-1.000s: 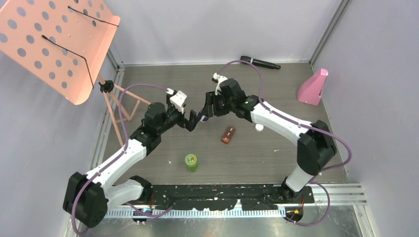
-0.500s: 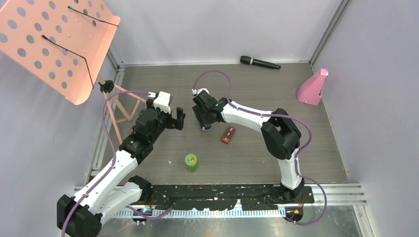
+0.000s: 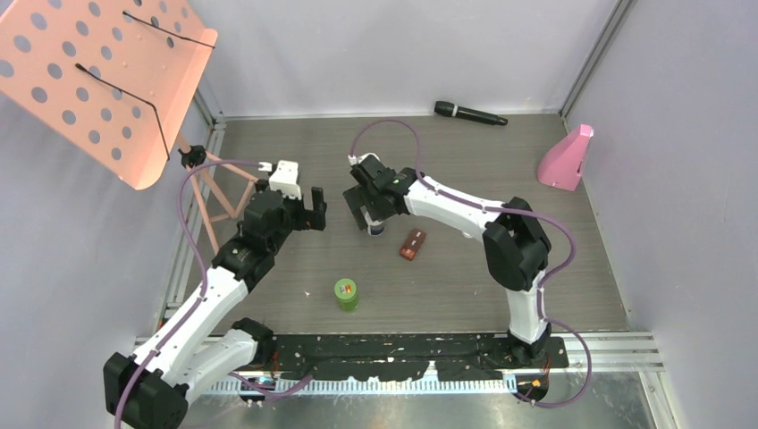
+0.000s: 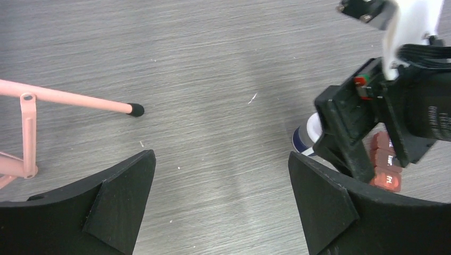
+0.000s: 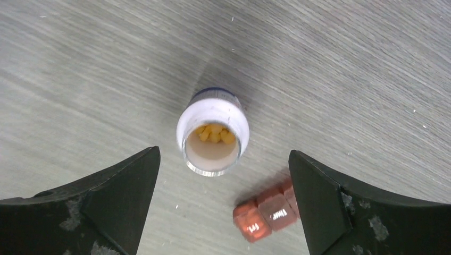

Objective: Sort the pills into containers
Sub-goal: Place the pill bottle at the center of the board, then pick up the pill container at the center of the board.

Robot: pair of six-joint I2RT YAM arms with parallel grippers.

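The left arm (image 3: 210, 295) reaches up and inward from its base at the lower left, with its wrist bent so the jaws face the middle of the surface, spread wide and gripping nothing. The right arm (image 3: 447, 206) folds at a sharp elbow and stretches leftward. Its wrist points down and its jaws are likewise wide apart.

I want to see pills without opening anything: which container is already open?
The white bottle under the right gripper: uncapped, yellow pills visible inside. The green-lidded bottle is capped and the brown case looks shut.
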